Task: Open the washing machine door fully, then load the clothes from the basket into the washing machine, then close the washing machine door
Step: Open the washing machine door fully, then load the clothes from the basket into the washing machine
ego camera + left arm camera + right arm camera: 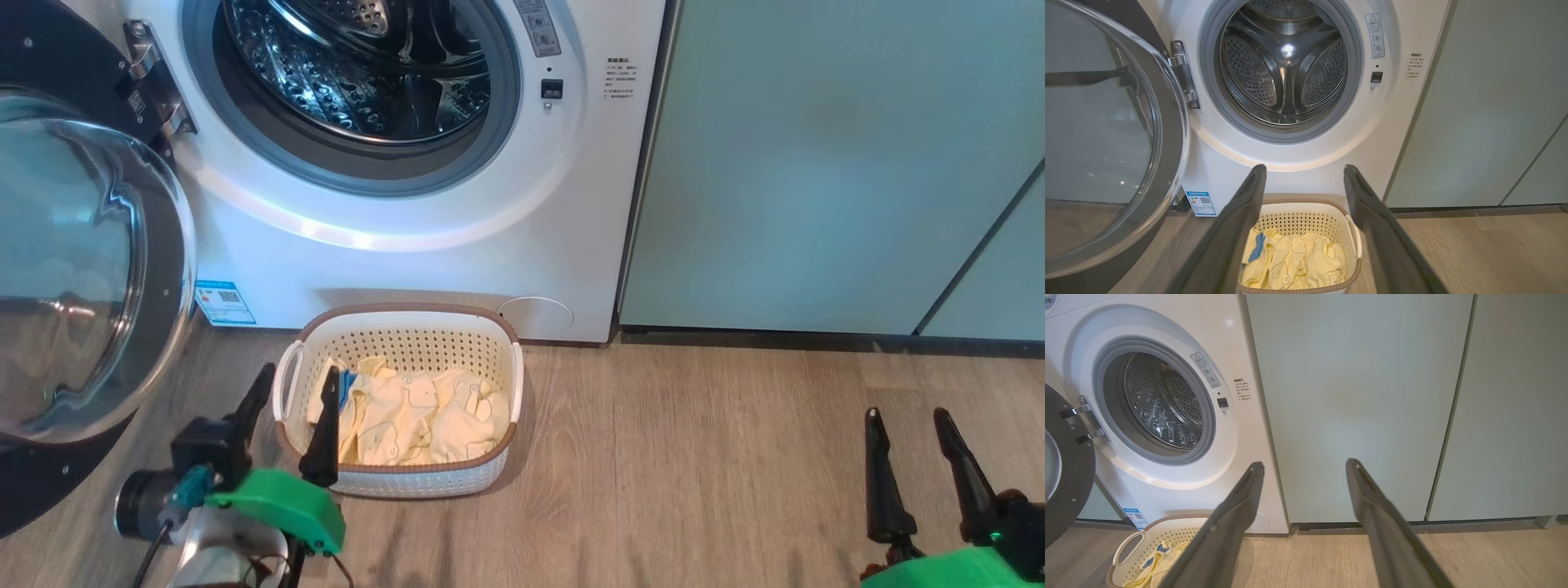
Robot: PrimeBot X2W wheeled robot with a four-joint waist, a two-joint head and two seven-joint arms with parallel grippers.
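- The washing machine door (pixel 82 278) stands swung wide open at the far left. Its black rim and bulging glass bowl face the room, and it hangs from a metal hinge (pixel 155 77) at the left of the opening.
- The left gripper (pixel 299 374) is at the basket's left end with its two dark fingers spread well apart and nothing held between them. One finger lies outside the white loop handle and the other crosses in front of the clothes. I cannot tell whether either finger touches anything.
- The basket (pixel 424 486) sits on the wooden floor (pixel 694 457) just before the washing machine (pixel 408 245), below its opening. The pale yellow clothes (pixel 416 412), one with a blue patch, lie heaped inside it.
- The metal drum (pixel 359 65) shows bare behind the grey ring, and a blue QR sticker (pixel 224 302) marks the machine's lower left corner.
- Pale green cabinet doors (pixel 816 163) stand to the right of the machine.
- The right gripper (pixel 906 415) is at the lower right above the floor, well apart from the basket, with its fingers parted and empty.
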